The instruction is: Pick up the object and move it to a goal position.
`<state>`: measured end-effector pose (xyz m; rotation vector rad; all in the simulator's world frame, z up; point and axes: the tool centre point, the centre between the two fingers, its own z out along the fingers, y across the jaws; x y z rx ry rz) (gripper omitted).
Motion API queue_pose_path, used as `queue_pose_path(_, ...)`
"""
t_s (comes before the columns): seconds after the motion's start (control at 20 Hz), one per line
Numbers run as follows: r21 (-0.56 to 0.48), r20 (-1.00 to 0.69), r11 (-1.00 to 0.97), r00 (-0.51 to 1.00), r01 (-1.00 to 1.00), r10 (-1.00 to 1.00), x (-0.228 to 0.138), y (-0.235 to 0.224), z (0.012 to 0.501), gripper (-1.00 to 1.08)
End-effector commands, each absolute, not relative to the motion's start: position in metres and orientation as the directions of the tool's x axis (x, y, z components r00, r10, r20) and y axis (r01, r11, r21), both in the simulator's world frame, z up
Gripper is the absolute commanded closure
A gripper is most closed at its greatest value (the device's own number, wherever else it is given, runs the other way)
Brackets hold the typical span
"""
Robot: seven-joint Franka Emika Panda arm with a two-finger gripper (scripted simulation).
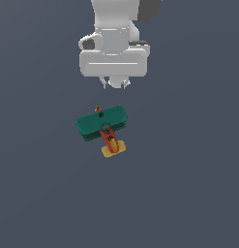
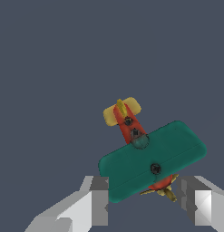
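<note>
I see the gripper [image 1: 115,83] with fingers [image 2: 99,199] spread apart and holding nothing, poised above and clear of the toy plane [image 1: 102,127], which rests on the grey floor [image 1: 188,184] with its propeller end nearest the gripper.

Flat, even simulator light — soft-edged, low-resolution renders, no glare or cast shadows.

White arm pointing downward, gripper [image 1: 116,83] fingers [image 2: 97,201] spread apart, holding nothing
</note>
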<state>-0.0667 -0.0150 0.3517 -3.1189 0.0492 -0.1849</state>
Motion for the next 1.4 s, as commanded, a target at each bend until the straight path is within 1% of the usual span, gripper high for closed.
queue_pose_path(0.0, -0.029, 0.152, -0.999, 0.988, -0.032, -0.036, -0.066, -0.020, 0.364, -0.20)
queue_pose_path(0.65, -0.113, 0.358, -0.993, 0.931, -0.033, -0.071, -0.069, -0.057, 0.438, -0.20)
queue_pose_path(1.35, -0.229, 0.544, -0.973, 0.827, -0.018, -0.143, -0.084, -0.106, 0.502, -0.20)
